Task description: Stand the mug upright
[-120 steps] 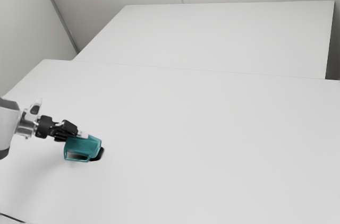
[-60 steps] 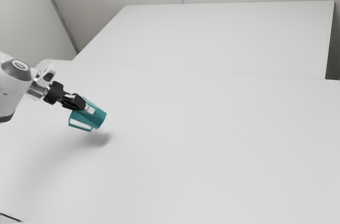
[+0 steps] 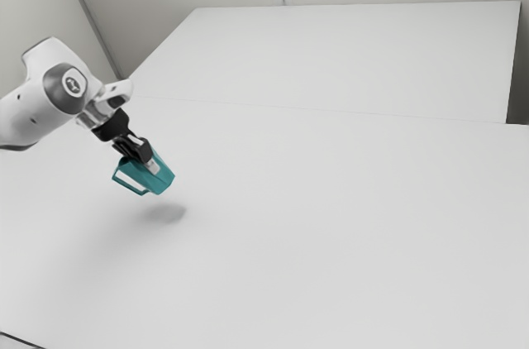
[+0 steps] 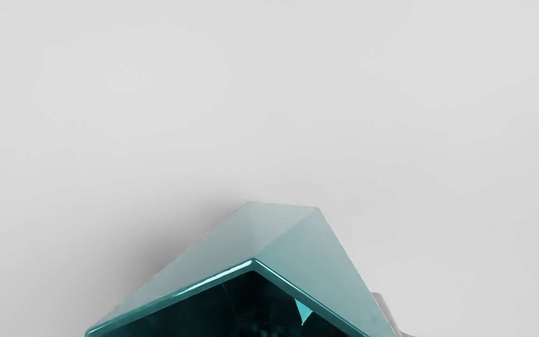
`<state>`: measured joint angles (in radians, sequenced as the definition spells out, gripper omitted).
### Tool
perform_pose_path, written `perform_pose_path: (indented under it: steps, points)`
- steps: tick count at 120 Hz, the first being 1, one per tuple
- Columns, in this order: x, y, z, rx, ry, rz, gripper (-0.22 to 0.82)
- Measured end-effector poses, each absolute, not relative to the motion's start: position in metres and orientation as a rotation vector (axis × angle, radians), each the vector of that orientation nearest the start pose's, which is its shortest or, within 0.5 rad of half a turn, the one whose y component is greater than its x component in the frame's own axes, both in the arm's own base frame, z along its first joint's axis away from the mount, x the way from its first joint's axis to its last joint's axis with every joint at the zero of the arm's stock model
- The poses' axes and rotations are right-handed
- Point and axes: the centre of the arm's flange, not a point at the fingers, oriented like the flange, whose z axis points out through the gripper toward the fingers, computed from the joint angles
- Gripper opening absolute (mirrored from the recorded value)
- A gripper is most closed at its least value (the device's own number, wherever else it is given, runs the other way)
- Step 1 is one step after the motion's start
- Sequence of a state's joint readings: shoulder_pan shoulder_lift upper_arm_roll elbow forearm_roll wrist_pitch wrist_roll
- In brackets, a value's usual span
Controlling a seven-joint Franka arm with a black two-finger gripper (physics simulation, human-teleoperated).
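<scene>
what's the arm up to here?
A Franka arm has the teal mug gripped in its hand and is holding it in the air, its shadow on the white table below. The mug is tilted, its mouth facing back toward the hand's camera and its handle on the exterior view's left. It isn't upright or set down yet.
</scene>
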<state>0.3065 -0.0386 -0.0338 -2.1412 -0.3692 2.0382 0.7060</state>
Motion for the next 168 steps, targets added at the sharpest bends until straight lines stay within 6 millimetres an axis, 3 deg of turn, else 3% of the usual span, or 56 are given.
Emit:
perform_pose_path:
  steps: [57, 90, 119, 168]
  points:
    - [0.523, 0.067, 0.439, -3.128, 0.389, -0.016, -0.18]
    - [0.516, 0.034, 0.438, -3.055, 0.277, -0.019, -0.18]
    - [0.505, 0.008, 0.424, -3.032, 0.173, -0.015, -0.18]
    - [0.488, -0.003, 0.389, -3.025, -0.029, -0.01, -0.18]
